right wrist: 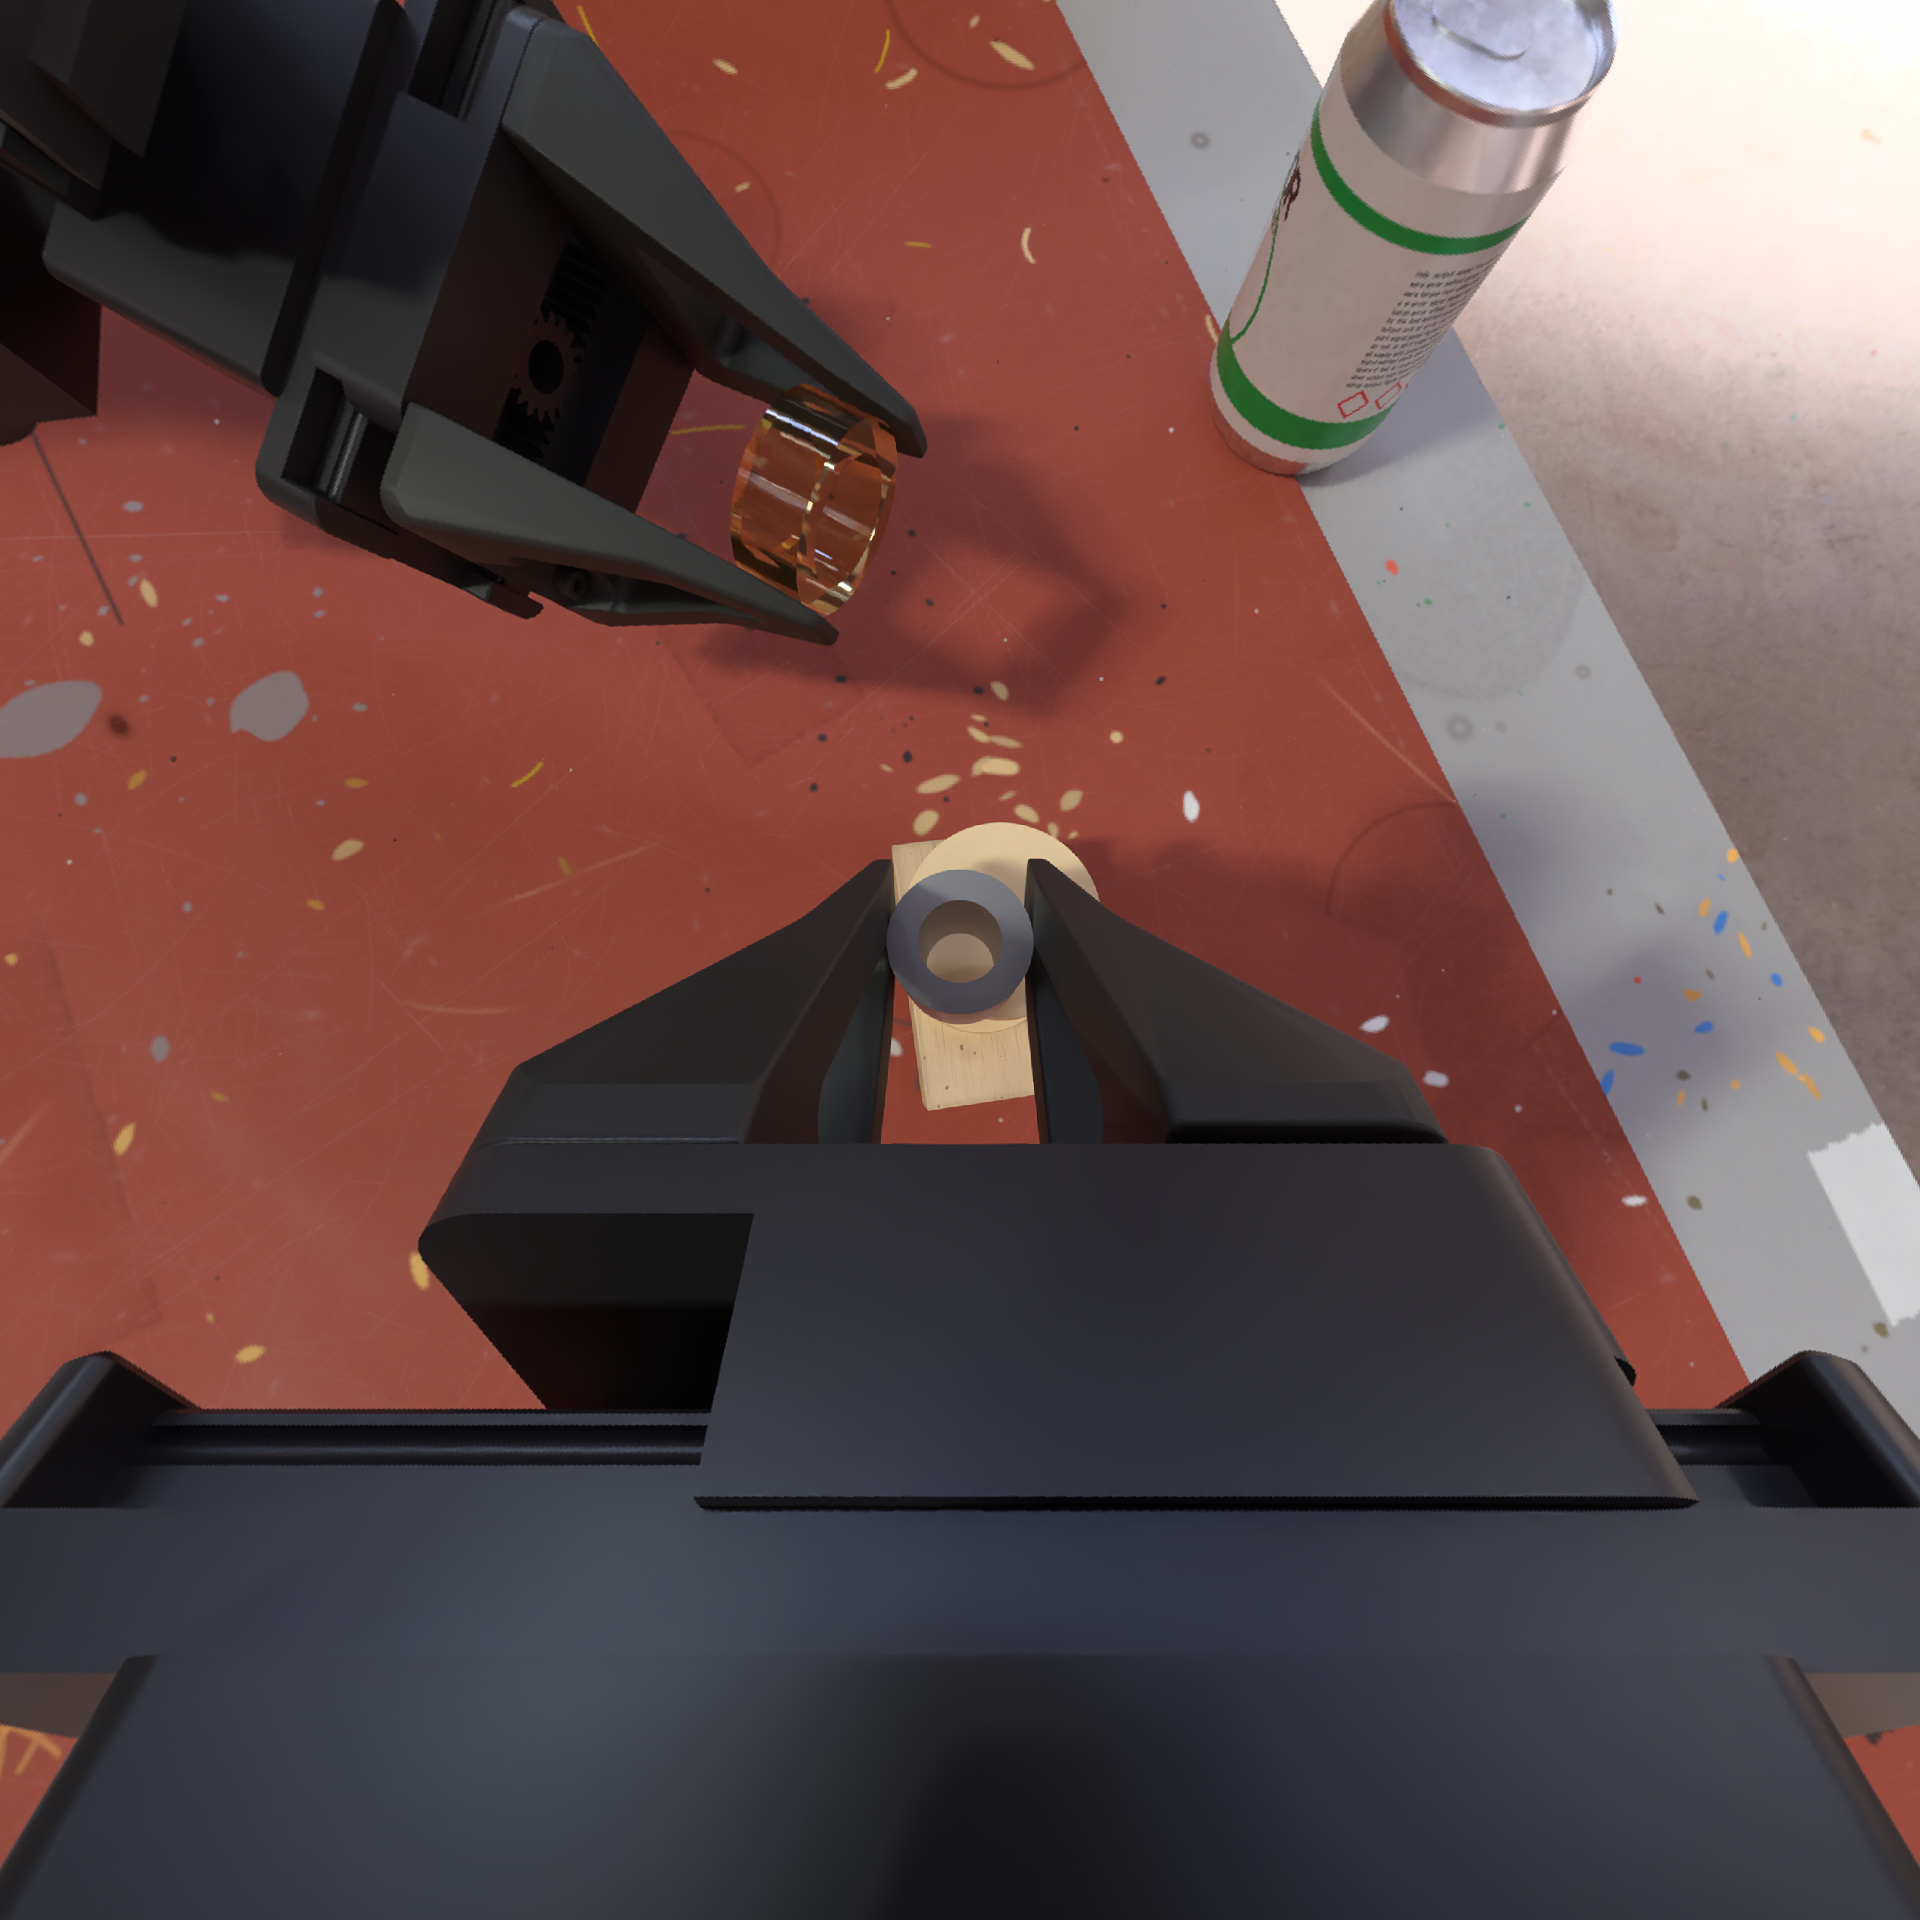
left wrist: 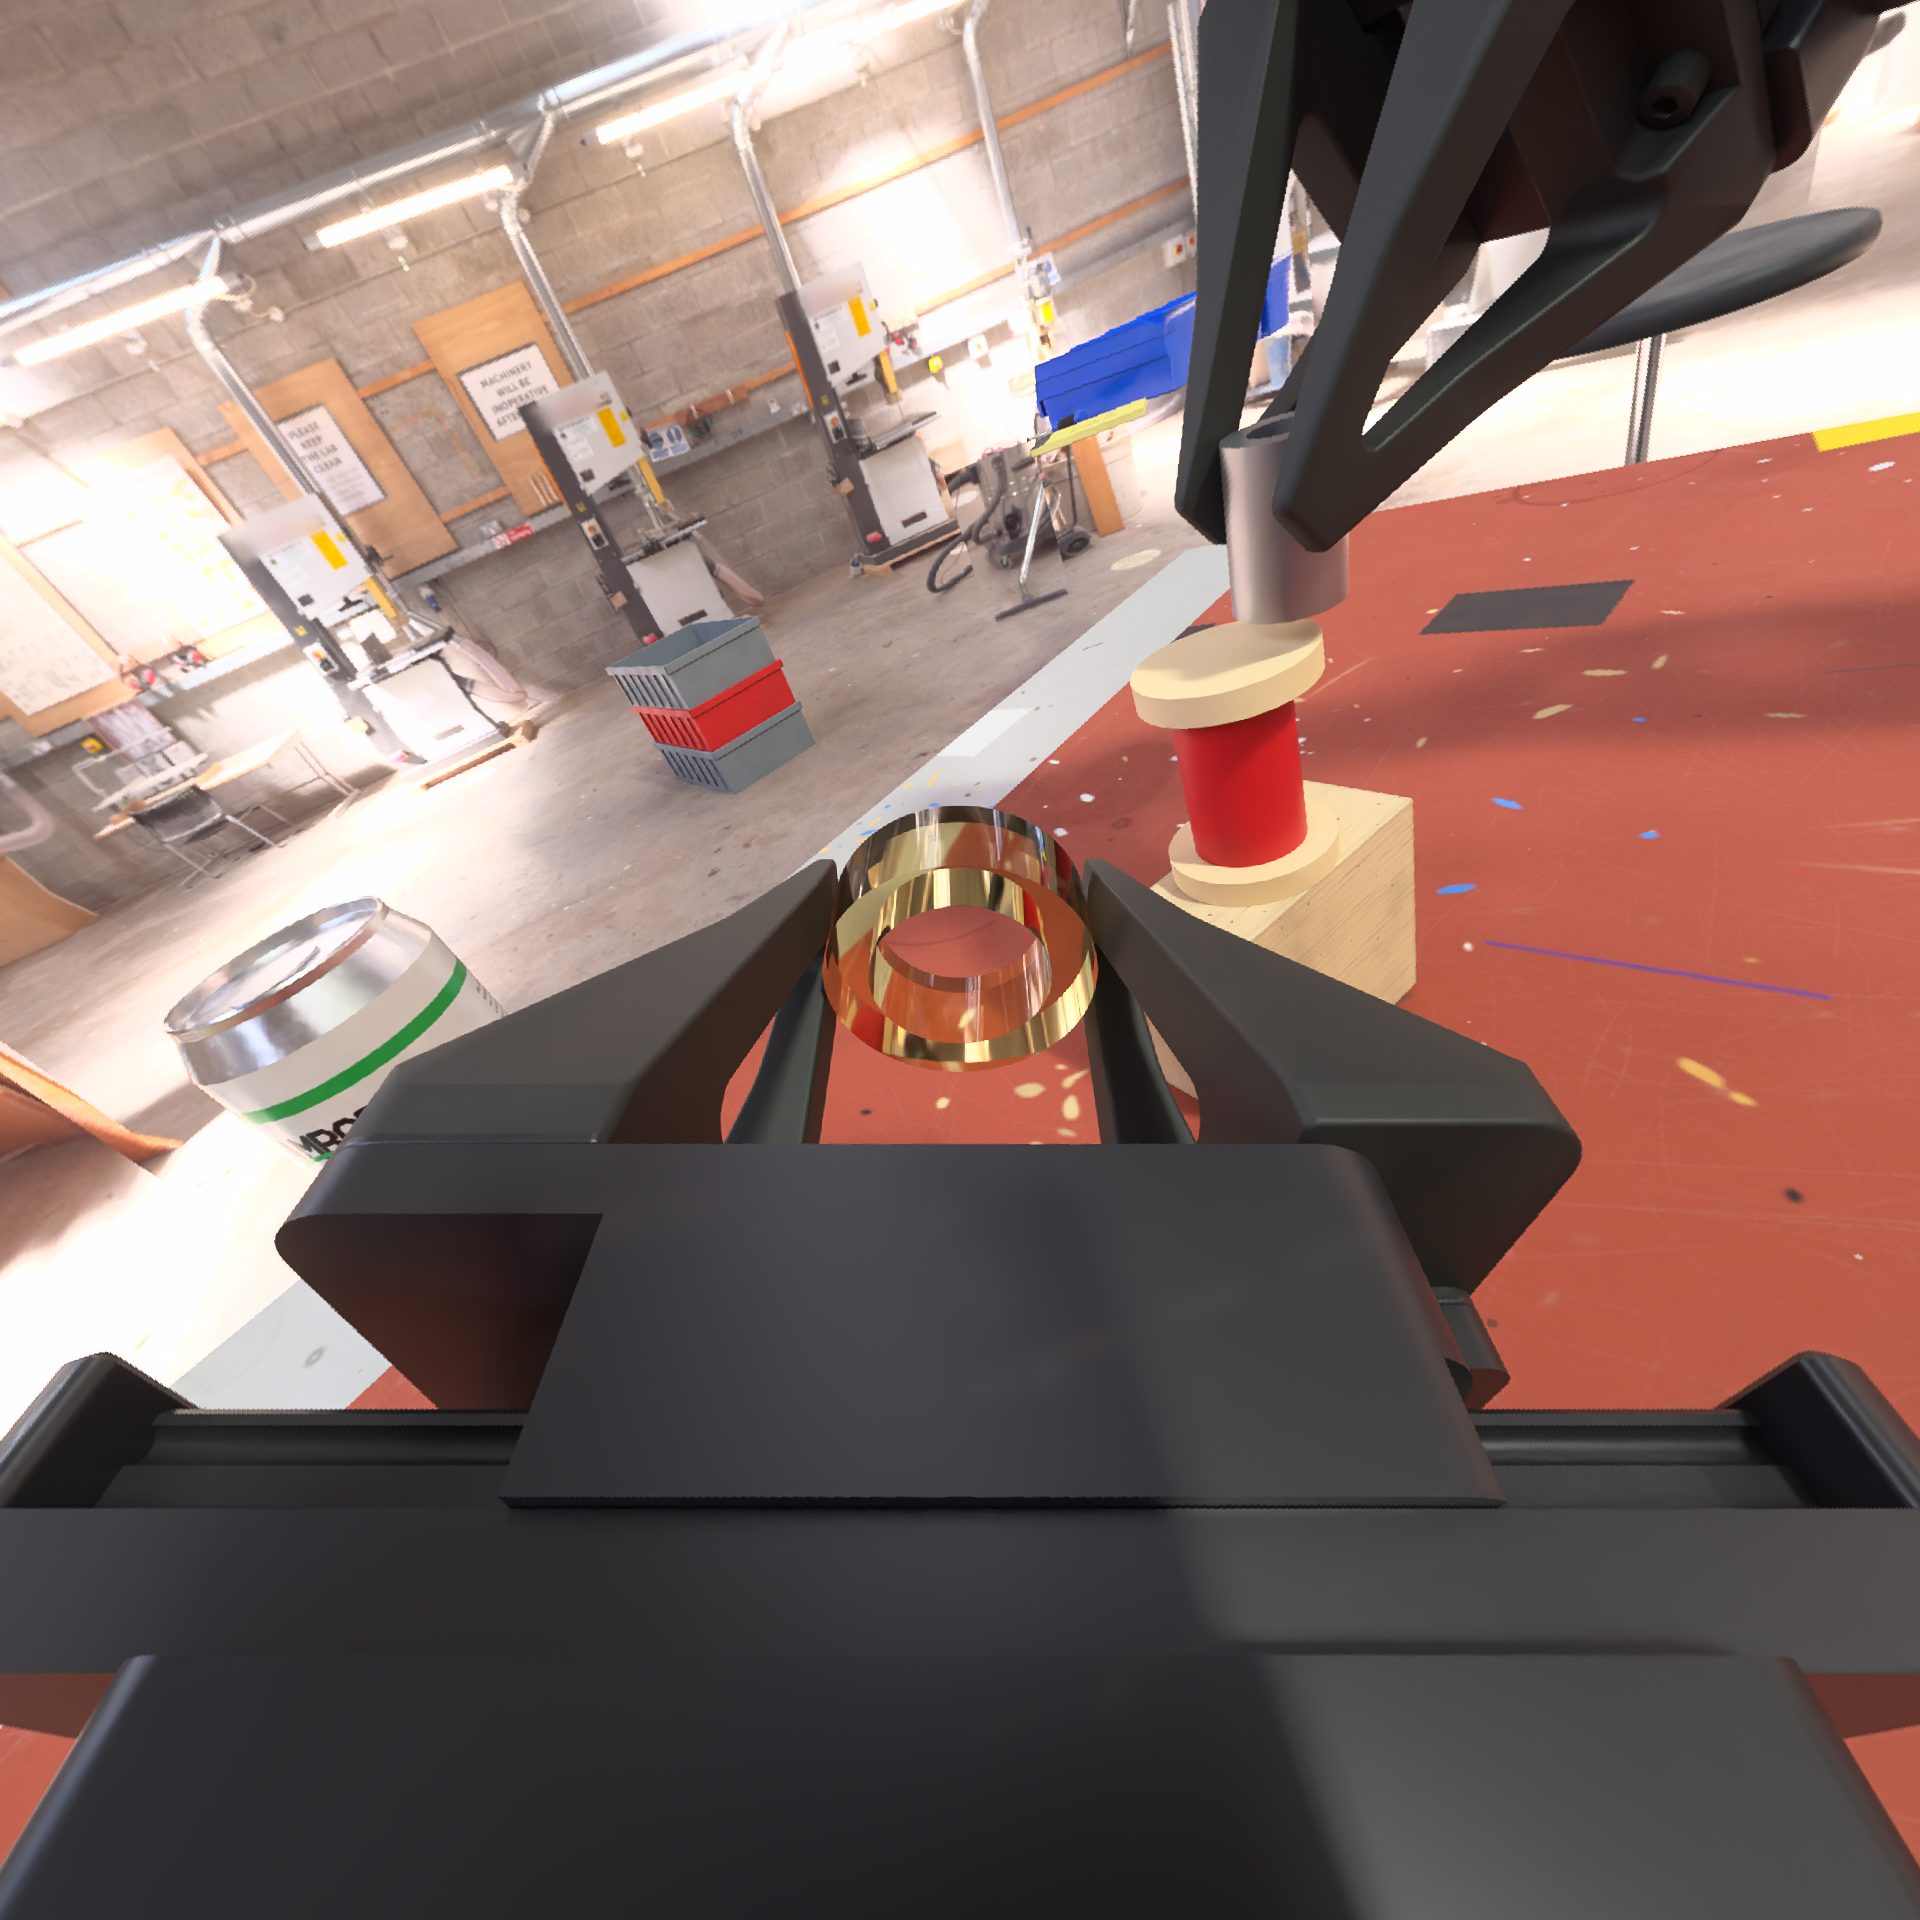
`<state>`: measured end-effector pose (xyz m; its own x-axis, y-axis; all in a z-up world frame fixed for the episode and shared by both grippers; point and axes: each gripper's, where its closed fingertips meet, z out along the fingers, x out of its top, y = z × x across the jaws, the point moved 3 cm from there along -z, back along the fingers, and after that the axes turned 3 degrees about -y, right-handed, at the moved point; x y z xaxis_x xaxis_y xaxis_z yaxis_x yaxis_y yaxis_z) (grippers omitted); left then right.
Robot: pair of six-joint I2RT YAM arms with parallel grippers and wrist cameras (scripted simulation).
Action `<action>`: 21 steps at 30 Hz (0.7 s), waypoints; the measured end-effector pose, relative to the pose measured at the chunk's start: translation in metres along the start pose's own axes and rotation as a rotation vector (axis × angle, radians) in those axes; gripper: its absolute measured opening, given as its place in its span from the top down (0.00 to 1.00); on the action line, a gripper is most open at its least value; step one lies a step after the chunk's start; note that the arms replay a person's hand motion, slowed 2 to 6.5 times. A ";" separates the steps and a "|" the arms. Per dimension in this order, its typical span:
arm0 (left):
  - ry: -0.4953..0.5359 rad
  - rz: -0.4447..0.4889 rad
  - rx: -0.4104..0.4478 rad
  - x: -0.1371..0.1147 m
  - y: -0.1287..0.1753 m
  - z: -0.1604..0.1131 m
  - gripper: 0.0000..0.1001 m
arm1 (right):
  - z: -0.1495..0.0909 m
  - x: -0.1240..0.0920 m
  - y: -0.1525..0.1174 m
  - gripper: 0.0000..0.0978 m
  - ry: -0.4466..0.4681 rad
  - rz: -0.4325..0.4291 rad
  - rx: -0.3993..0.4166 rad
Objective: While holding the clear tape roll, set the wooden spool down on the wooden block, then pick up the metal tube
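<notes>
My left gripper [left wrist: 961, 883] is shut on the clear amber-tinted tape roll [left wrist: 961, 997] and holds it above the red tabletop. The wooden spool [left wrist: 1236, 774], with a red core and pale flanges, stands on the wooden block [left wrist: 1340, 925] just right of it. My right gripper [left wrist: 1252, 525] comes down from above, shut on the grey metal tube [left wrist: 1288, 566], held upright just over the spool's top flange. In the right wrist view my right gripper [right wrist: 958, 873] grips the tube [right wrist: 904, 940] over the spool [right wrist: 1060, 857] and block [right wrist: 971, 1070]. The left gripper [right wrist: 871, 537] with the tape roll [right wrist: 810, 499] shows at upper left.
A silver can with green bands [right wrist: 1392, 239] stands on the grey strip at the table's edge [right wrist: 1507, 623]; it also shows in the left wrist view [left wrist: 312, 1018]. The red tabletop [left wrist: 1662, 1039] stretches to the right. A workshop floor lies beyond the edge.
</notes>
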<state>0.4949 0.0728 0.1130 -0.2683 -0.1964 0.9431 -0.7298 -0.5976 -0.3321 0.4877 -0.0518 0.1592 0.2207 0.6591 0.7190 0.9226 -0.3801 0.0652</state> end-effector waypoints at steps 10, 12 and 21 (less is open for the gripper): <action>0.004 0.000 -0.008 0.001 0.001 0.000 0.61 | 0.003 -0.002 0.005 0.79 -0.006 0.012 0.021; 0.004 0.000 -0.008 0.001 0.001 0.001 0.61 | 0.003 -0.002 0.006 0.79 -0.007 0.013 0.027; 0.003 -0.001 -0.012 0.001 0.001 0.001 0.61 | 0.006 -0.003 0.007 0.79 -0.030 0.007 0.053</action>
<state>0.4942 0.0715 0.1134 -0.2689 -0.1935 0.9435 -0.7376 -0.5886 -0.3309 0.4952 -0.0531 0.1534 0.2355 0.6763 0.6979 0.9363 -0.3504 0.0236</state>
